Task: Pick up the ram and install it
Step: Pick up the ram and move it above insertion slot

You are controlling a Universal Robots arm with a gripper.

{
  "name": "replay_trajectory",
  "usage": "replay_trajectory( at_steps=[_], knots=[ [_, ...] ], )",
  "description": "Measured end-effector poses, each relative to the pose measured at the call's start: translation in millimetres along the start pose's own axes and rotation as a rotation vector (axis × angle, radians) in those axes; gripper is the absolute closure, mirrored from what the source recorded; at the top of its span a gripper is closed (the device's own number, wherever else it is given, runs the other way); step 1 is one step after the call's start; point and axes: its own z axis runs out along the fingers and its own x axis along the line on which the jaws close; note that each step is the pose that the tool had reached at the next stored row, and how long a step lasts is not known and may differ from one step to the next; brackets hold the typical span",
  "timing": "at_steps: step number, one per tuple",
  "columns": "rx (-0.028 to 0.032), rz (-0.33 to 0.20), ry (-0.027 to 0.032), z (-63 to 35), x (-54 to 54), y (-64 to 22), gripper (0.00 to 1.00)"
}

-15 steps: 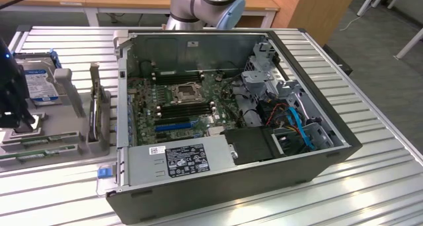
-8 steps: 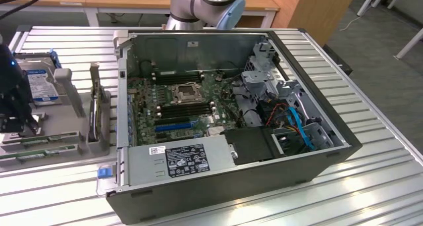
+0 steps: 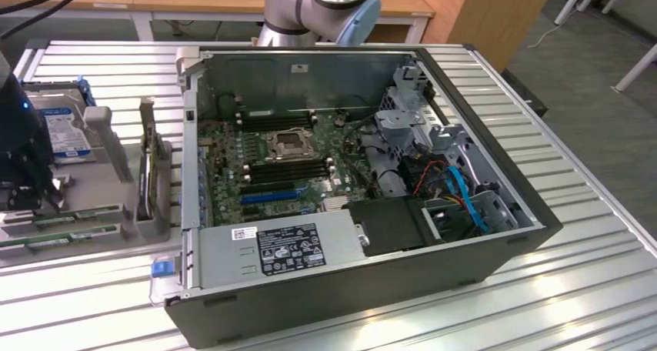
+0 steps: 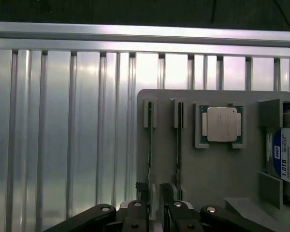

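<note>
Exterior view: the gripper (image 3: 29,197) hangs over the grey holder (image 3: 108,147) at the slatted table's (image 3: 575,289) edge beside the open computer case (image 3: 431,274); wrist view: its jaws stand parted astride the ram (image 4: 150,145), which is propped on edge in the holder's edge-side slot, seemingly so it can be pinched.

"Can you read anything from where you're standing?"

"On the hard drive (image 4: 286,159), the blue-and-white label (image 4: 289,164) says '1.0TB', printed sideways. The finer lines beside it I can't make out."

"And on the computer case (image 3: 411,289)?"

"The black label (image 3: 291,249) on the power supply (image 3: 221,255) has rows of white print, none legible. Same for the small white sticker (image 3: 243,233) to the left of it."
</note>
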Motion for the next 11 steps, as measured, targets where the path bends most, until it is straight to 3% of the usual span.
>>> replay_trajectory(
  at_steps=[11],
  knots=[
    [-0.0001,0.000,0.0001,19.9,0.1,-0.6,0.76]
  ],
)
